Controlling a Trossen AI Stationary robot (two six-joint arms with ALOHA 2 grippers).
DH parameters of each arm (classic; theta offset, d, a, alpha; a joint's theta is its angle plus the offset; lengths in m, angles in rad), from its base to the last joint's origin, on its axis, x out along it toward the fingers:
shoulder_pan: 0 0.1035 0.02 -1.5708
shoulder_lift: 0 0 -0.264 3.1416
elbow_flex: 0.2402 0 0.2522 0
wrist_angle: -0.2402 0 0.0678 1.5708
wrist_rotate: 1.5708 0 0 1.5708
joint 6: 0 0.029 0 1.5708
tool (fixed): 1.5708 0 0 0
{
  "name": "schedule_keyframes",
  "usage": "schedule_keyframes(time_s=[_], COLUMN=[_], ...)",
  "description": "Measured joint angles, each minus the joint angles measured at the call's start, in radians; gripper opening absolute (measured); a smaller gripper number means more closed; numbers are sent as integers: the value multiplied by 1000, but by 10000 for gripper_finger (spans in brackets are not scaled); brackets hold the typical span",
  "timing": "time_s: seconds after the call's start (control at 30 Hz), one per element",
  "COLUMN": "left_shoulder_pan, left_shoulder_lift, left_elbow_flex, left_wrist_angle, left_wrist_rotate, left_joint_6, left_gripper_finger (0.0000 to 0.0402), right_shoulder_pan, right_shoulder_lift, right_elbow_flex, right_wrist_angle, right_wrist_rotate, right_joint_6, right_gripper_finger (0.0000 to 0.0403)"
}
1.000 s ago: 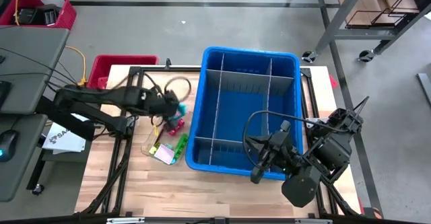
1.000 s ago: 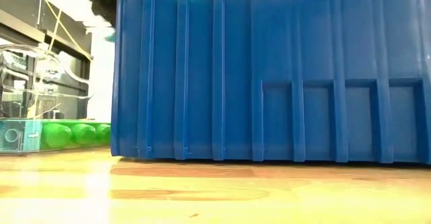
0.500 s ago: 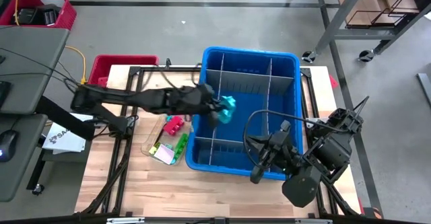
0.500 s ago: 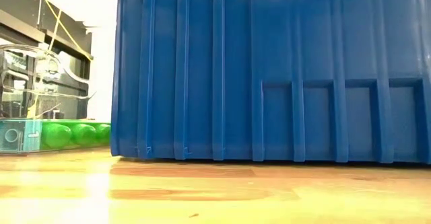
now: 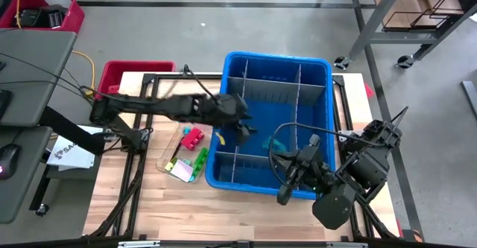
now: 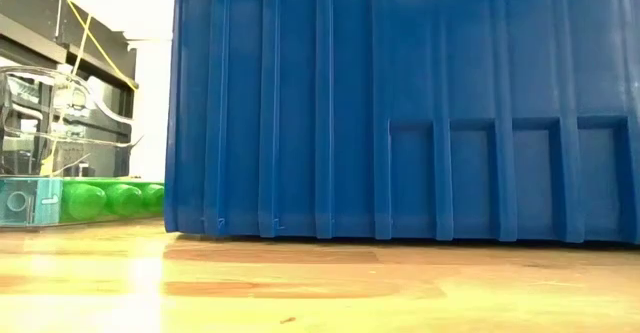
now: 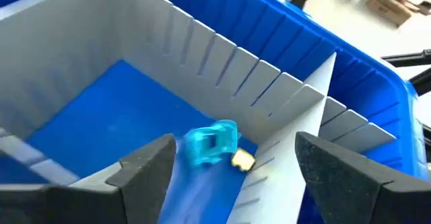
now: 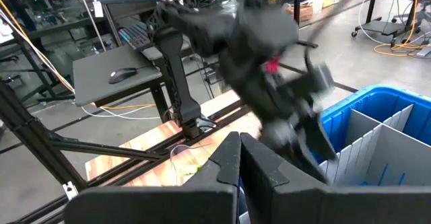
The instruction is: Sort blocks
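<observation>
Wooden bench from above, with the blue bin sitting on it, grey dividers splitting it into compartments. The left arm stretches across from the left side and its left hand hangs over the bin's middle-left compartment, fingers spread wide and holding nothing. A teal block shows just beyond it, near a divider. Outside the bin, on the bench, red, green and pink blocks lie in a clear tray. The right hand rests at the bin's near right rim.

Down at bench level: the bin's blue wall fills nearly everything, green blocks off to the side.

Left wrist view: both dark fingers stand far apart, and between them, untouched, the teal block lies against a grey divider with a small yellow block beside it.

Right wrist view: the fingers are pressed together, clenched on nothing.
</observation>
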Motion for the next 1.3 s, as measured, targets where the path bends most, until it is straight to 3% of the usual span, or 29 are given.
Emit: schedule_keyframes(time_s=[0.17,0.3,0.43,0.6,0.9,1.07,1.3], left_shoulder_pan=[1,-49,-120,-187,-237,-237,-228], left_shoulder_lift=[-135,-216,-276,-364,-381,-337,-202], left_elbow_flex=[22,21,-80,-323,-712,-797,-799], left_wrist_angle=[-227,-507,-637,-595,-268,-121,-106], left_wrist_rotate=[-6,-6,-47,-4,81,105,102], left_joint_6=[8,9,-69,-252,-613,-712,-716], left_gripper_finger=[302,300,300,300,300,300,300], right_shoulder_pan=[0,0,0,0,0,-1,-1], right_shoulder_lift=[0,0,0,0,0,0,0], right_elbow_flex=[0,0,0,0,0,0,0], right_wrist_angle=[-2,-9,-13,-16,-15,-15,-15], right_wrist_rotate=[0,0,0,0,2,5,8], right_joint_6=[0,0,0,0,0,0,0], right_gripper_finger=[0,0,0,0,0,0,0])
